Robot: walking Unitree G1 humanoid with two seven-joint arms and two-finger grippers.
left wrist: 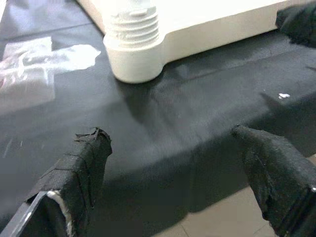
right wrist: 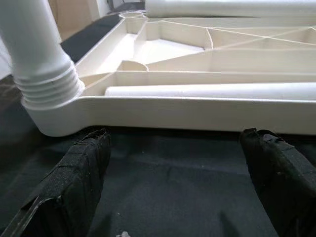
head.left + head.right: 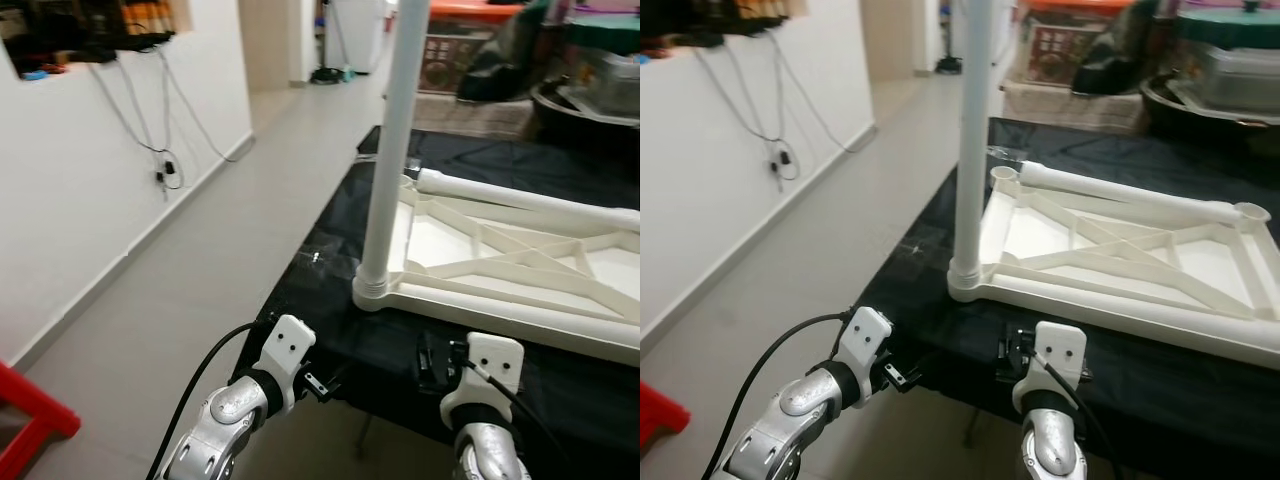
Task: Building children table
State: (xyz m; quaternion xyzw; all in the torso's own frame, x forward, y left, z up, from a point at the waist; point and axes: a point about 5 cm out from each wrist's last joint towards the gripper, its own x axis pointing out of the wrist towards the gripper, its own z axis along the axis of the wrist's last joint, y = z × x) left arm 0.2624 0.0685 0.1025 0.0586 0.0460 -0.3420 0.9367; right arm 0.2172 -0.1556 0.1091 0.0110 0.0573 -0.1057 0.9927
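Upturned white table frame (image 3: 1120,250) on black tabletop (image 3: 940,260); one leg (image 3: 975,140) upright at its 9 o'clock corner. Left pincer (image 1: 173,163) and right pincer (image 2: 177,173) both apart, empty.

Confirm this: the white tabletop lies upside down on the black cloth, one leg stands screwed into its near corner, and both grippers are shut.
Not quite. The tabletop, black cloth and upright leg are as stated, but the left gripper and right gripper are open, fingers wide apart, as both wrist views show.

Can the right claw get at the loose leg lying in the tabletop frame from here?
Probably yes. The right claw is open and faces the loose leg; only the tabletop frame's low side wall lies between, so it should lift over that.
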